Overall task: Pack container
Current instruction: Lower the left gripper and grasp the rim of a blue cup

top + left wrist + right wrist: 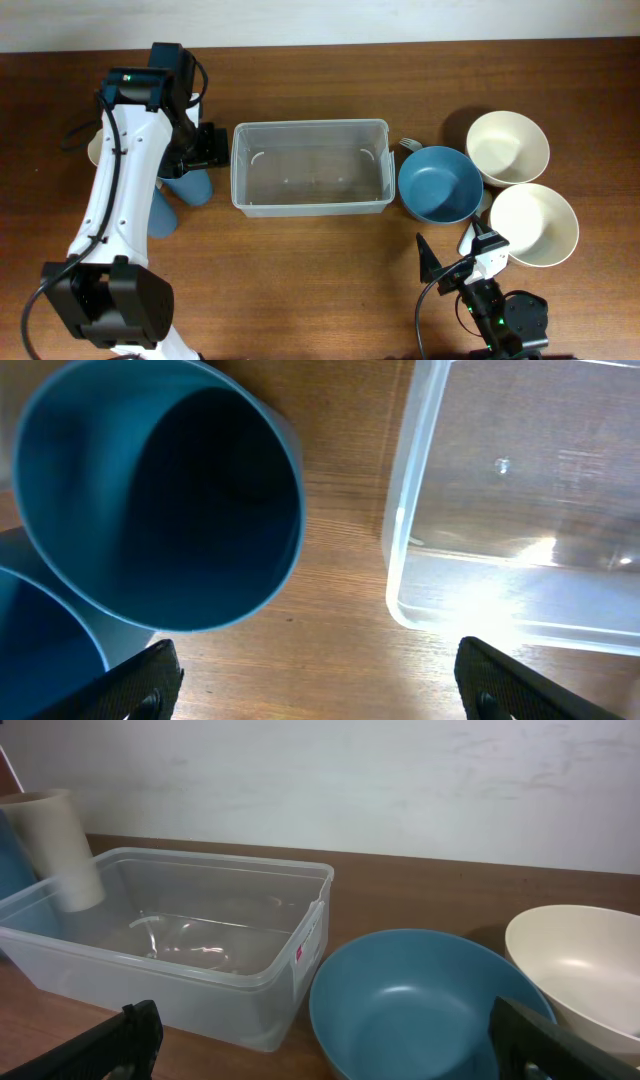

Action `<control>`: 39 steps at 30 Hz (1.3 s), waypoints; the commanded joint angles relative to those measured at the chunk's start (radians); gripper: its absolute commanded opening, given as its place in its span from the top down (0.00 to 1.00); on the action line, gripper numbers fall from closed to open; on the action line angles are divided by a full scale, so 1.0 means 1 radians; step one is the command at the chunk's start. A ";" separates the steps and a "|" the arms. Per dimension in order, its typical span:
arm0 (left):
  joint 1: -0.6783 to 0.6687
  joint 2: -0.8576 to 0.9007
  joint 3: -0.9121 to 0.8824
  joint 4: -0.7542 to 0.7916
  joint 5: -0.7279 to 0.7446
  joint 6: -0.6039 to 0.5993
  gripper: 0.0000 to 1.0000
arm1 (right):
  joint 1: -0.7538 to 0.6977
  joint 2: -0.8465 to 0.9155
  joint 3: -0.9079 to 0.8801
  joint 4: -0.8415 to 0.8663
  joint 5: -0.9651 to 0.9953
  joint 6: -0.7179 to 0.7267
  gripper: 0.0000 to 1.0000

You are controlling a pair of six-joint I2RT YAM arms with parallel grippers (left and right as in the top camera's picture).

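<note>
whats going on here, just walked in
Two robot arms are set to pack the clear plastic rectangular container in the middle of the table, and it is empty. The left gripper is open and holds nothing; it hovers over the tall blue plastic cups just left of the container. The right gripper is open too, low at the near right, facing the round blue bowl and the cream bowls. Nothing is packed yet.

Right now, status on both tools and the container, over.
Left tool open, empty, beside blue cup. Right tool open, empty, near blue bowl. Container empty, nothing in the way.
</note>
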 commanded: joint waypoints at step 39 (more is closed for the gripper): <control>-0.003 0.138 -0.013 0.141 -0.024 0.017 0.43 | 0.007 -0.006 -0.009 0.000 0.003 0.008 0.01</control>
